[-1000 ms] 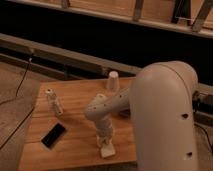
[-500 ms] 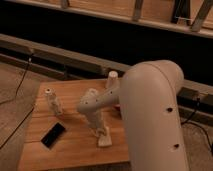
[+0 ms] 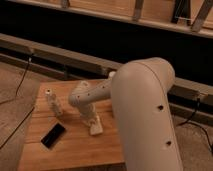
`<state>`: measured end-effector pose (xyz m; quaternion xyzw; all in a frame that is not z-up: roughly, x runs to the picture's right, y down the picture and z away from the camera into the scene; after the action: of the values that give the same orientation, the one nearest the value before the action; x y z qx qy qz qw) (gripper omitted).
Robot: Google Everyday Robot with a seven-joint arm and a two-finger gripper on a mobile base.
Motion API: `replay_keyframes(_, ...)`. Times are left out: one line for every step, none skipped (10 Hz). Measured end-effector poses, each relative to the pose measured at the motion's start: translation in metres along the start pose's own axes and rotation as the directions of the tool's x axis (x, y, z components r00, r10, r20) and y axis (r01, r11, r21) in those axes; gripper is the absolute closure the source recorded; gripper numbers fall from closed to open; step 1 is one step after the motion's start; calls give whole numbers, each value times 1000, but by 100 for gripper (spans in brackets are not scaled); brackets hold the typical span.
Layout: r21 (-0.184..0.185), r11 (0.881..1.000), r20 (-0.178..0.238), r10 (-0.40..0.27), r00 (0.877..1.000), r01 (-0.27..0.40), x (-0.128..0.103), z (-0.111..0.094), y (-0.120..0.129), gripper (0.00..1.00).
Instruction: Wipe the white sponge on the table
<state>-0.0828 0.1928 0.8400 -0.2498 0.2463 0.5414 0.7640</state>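
Note:
The white sponge (image 3: 95, 128) lies on the light-brown wooden table (image 3: 75, 152), near its middle. My gripper (image 3: 91, 120) reaches down from the big white arm (image 3: 142, 110) and holds the sponge between its fingers. The sponge's near end sticks out below the gripper.
A clear white-capped bottle (image 3: 53, 103) stands at the table's left. A black slab (image 3: 53, 135) lies flat at the front left. The white cup is mostly hidden behind the arm. A dark wall and rail run behind the table; cables lie on the floor at the left.
The gripper and sponge have slid to the left and slightly back across the table. The arm has swung further into view, covering less of the right side.

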Motion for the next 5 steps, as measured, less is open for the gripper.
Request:
replay_keyframes(1, 1000, 6, -4, 1000, 4, -3, -2, 1, 90)
replay_keyframes(5, 1000, 11, -8, 1000, 8, -5, -4, 1, 90)
replay_keyframes(7, 1000, 11, -10, 1000, 10, -5, -5, 0, 90)
replay_keyframes(9, 1000, 13, -12, 1000, 12, -6, -6, -1, 90)
replay_keyframes(8, 1000, 18, -15, 1000, 15, -8, -8, -2, 90)
